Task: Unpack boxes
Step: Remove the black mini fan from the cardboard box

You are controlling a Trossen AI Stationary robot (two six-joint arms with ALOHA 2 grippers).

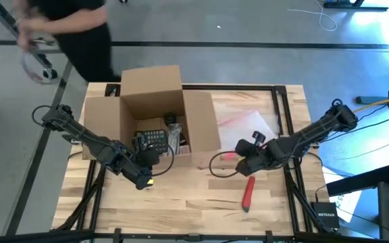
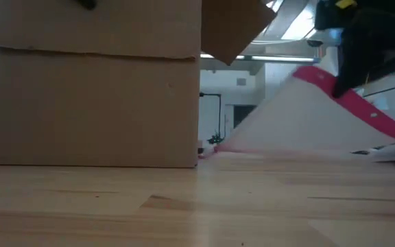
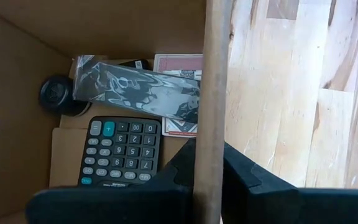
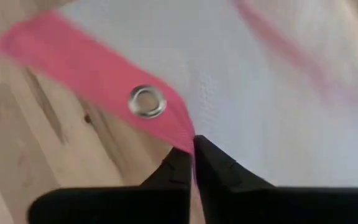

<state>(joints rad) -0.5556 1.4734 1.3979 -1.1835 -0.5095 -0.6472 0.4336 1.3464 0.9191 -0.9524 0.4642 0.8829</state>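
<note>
While the brown cardboard box point(image 1: 152, 108) stands open on the far left part of the desk point(image 1: 201, 209), the left end effector point(image 1: 142, 177) is closed on the box's near wall, at the rim; in the left wrist view the cardboard edge runs straight up between the two dark fingers point(image 3: 176, 168). Inside the box a dark calculator point(image 3: 122, 152) lies flat on the bottom. Beside it there are a round black object point(image 3: 58, 94), a shiny crinkled dark wrapper point(image 3: 138, 89) and, partly under this wrapper, a flat red-and-white item point(image 3: 178, 64) that cannot be identified clearly. The flaps of the box stand open toward the far, left and right edges.

The right end effector point(image 1: 244, 165) is to the right of the box, near the middle of the desk, and it is closed on the pink-red edge of a clear plastic pouch point(image 1: 248, 128). In the right wrist view the fingertips point(image 4: 180, 163) pinch this pink strip just beside a metal eyelet point(image 4: 146, 101). In the low view the pouch rises slanted from the desk surface toward the end effector. A red tool point(image 1: 248, 193) lies on the desk nearer the front edge, apart from the pouch. A person point(image 1: 80, 30) in dark clothes stands beyond the far left corner.
</note>
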